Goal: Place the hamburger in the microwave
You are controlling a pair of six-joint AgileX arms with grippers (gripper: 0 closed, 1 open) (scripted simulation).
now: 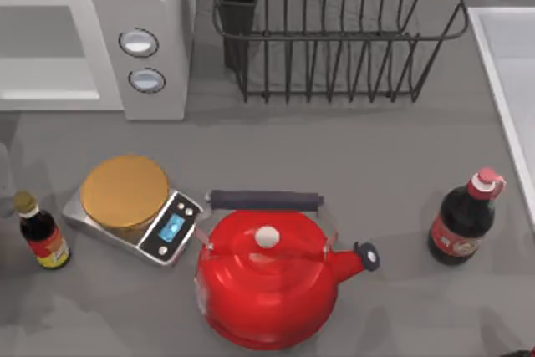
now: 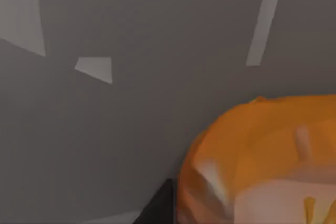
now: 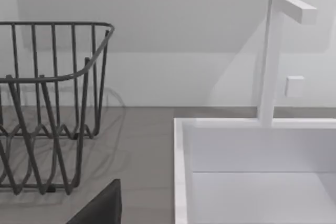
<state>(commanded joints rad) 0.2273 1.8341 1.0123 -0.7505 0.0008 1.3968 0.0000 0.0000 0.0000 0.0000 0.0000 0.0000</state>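
Note:
The hamburger (image 2: 262, 156) looms very close in the left wrist view, orange on top and pale below. A dark finger (image 2: 157, 205) of my left gripper (image 2: 176, 211) presses against its side, so the gripper is shut on it. Behind it lies plain grey surface with pale patches. The microwave (image 1: 92, 39) stands at the table's back left, its grey cavity (image 1: 42, 52) open and its two round knobs (image 1: 142, 60) on the side panel. My right gripper (image 3: 113, 205) hangs near the dish rack and the sink, holding nothing that I can see.
A black wire dish rack (image 1: 334, 31) stands at the back middle and a white sink (image 1: 510, 81) at the right. In front are a kitchen scale (image 1: 129, 206) with a golden disc, a red kettle (image 1: 267, 277), a small bottle (image 1: 42, 236) and a dark bottle (image 1: 464, 219).

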